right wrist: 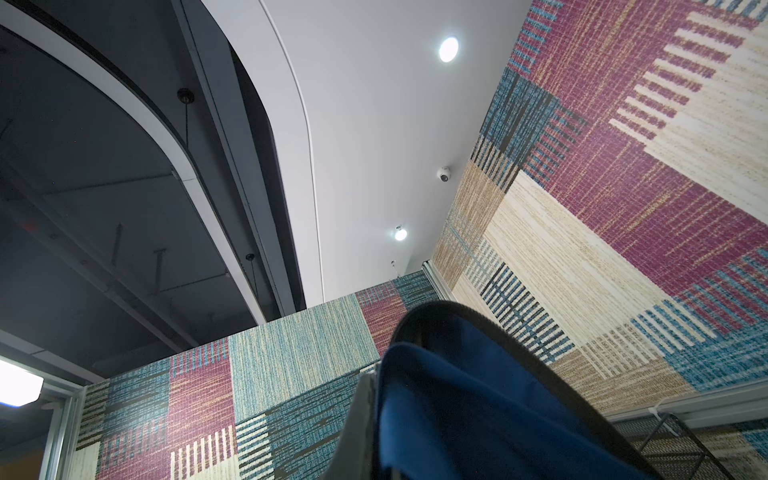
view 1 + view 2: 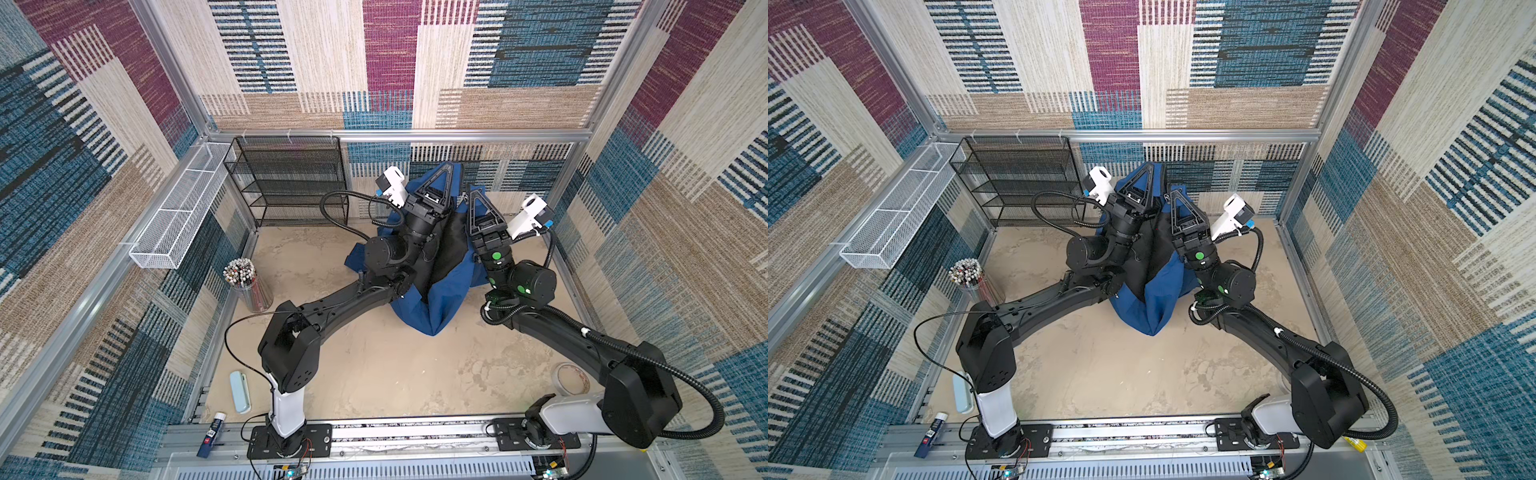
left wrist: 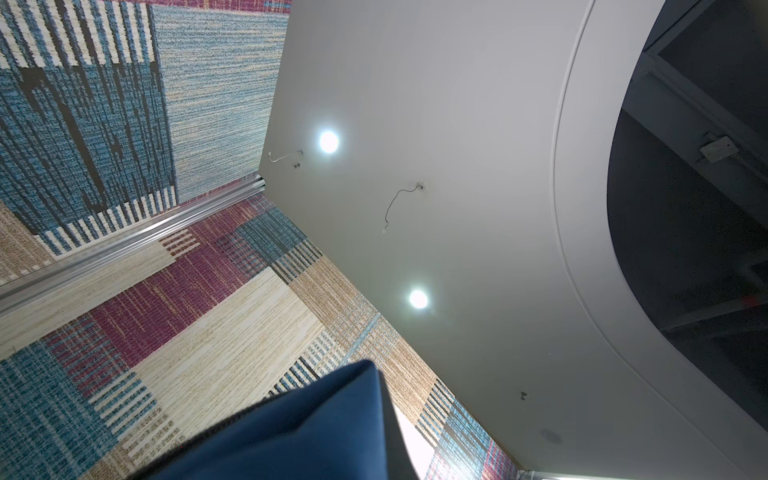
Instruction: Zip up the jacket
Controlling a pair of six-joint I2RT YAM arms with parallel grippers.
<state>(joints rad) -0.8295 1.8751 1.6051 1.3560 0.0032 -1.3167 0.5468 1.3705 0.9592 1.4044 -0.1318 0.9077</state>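
The large navy blue soft jacket (image 2: 432, 307) with black lining hangs just right of the black wire-mesh shelf rack (image 2: 286, 178) in both top views, its lower end resting on the beige tabletop (image 2: 374, 374). The black left gripper (image 2: 447, 167) and right gripper (image 2: 473, 190), raised near the rack's right side, each have jaws pressed together on the jacket's upper edge, with blue cloth showing close in both wrist views. The label on the small dark blue tube (image 2: 210, 436), far from the rack, is too small to read.
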